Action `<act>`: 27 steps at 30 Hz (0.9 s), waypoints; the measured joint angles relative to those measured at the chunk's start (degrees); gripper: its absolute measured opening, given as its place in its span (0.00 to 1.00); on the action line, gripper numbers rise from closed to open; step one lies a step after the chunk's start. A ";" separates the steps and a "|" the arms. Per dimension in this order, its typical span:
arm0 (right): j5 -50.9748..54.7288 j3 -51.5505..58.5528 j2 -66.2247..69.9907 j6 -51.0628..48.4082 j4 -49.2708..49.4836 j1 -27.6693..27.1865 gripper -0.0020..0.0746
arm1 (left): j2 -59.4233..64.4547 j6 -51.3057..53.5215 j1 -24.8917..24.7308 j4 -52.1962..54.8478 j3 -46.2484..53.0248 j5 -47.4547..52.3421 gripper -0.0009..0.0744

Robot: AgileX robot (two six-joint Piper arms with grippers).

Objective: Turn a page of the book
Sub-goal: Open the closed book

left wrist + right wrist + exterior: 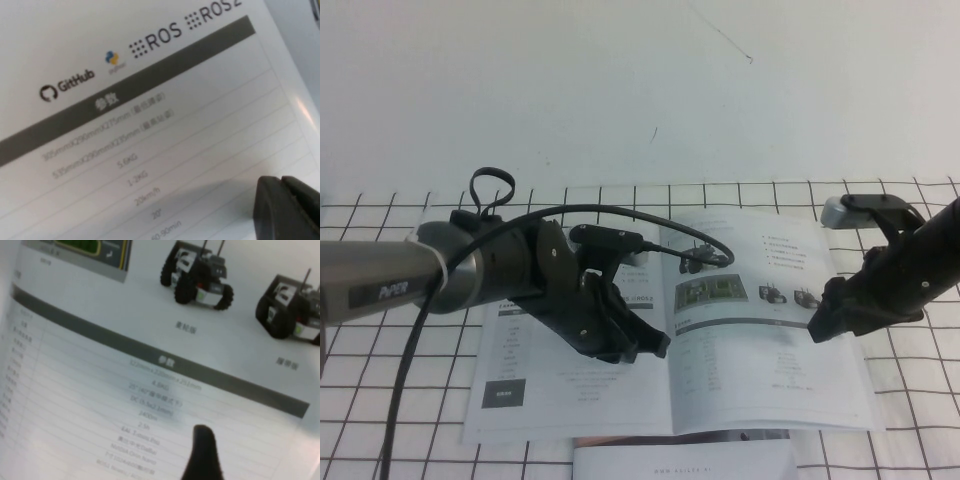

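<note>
1. Looking down from the high view, I see a white table (620, 90) with a black-lined grid mat (380, 330) over its near half; the far half is bare apart from a few small dark marks.
2. The book (570, 395) lies open and flat on the mat, spine running away from me near the middle, long axis across the table from my left to my right.
3. The page (760, 350) is the right-hand sheet, face up, showing robot-car photos (197, 272) above a grey-barred table (165, 361). Its outer edge points to my right.
4. A second booklet (680, 460) pokes in at the near edge, just below the book.
5. My left gripper (638, 345) hangs over the left-hand sheet close to the spine, pointing toward the right. In the left wrist view its dark fingertips (287, 207) sit pressed together just above a spec table under GitHub and ROS logos (150, 42).
6. My right gripper (823, 322) sits over the page's outer edge, pointing toward the spine. One dark fingertip (202, 455) shows in the right wrist view, low over the table rows; I cannot tell whether the fingers are spread or closed.
</note>
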 joint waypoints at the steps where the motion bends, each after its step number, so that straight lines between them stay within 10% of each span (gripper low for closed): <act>1: 0.11 0.00 0.00 0.09 -0.13 0.00 0.69 | 0.00 -2.15 -0.08 1.99 -0.12 0.00 0.01; 27: 2.87 -0.65 4.04 -3.12 10.09 -0.52 0.69 | 3.44 -7.46 -0.08 1.65 -1.11 0.19 0.01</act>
